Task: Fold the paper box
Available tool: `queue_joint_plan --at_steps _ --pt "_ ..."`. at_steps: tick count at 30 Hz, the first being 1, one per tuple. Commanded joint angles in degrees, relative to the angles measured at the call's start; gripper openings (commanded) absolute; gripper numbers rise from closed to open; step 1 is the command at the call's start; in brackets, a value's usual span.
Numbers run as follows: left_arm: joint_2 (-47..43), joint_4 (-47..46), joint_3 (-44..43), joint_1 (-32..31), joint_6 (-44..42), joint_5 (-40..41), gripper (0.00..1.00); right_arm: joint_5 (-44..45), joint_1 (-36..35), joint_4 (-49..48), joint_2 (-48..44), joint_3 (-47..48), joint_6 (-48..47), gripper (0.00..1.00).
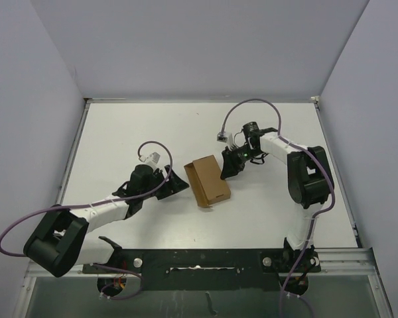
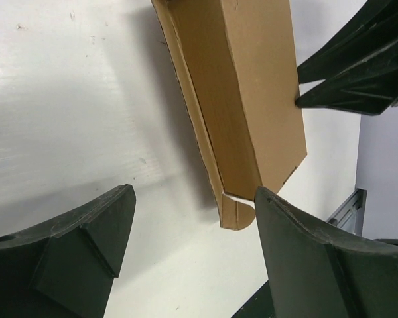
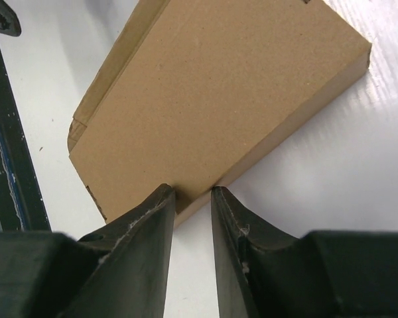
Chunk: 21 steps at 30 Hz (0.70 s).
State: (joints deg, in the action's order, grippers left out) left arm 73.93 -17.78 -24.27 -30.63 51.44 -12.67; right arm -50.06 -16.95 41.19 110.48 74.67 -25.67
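1. The paper box (image 1: 209, 182) lay mid-table, between both grippers
2. The left gripper (image 1: 178, 180) reached low and level. Its jaws were spread wide and empty, with a box corner just ahead
3. The right gripper (image 1: 227, 170) angled down, its jaws barely parted and clasping nothing, tips against the box's edge

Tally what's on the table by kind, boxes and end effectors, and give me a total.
Brown cardboard box: 1
Black end effectors: 2, the left end effector and the right end effector
Total: 3
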Motion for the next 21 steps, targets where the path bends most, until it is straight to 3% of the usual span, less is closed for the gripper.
queue_joint_plan --at_steps 1,9,13,21 --pt "-1.5 -5.6 0.8 0.3 1.5 -0.4 0.74 1.7 -0.5 3.8 2.5 5.7 -4.4 0.27" --pt "4.6 -18.7 3.6 0.0 9.6 2.0 0.98 1.0 -2.4 13.0 9.0 16.7 -14.1 0.25" --pt "7.8 -23.4 3.4 0.1 11.2 3.2 0.98 1.7 -4.0 14.9 10.6 19.7 -19.5 0.25" --pt "12.7 -19.3 -1.9 0.9 12.0 6.5 0.98 1.0 -5.3 19.8 12.2 26.1 -27.1 0.26"
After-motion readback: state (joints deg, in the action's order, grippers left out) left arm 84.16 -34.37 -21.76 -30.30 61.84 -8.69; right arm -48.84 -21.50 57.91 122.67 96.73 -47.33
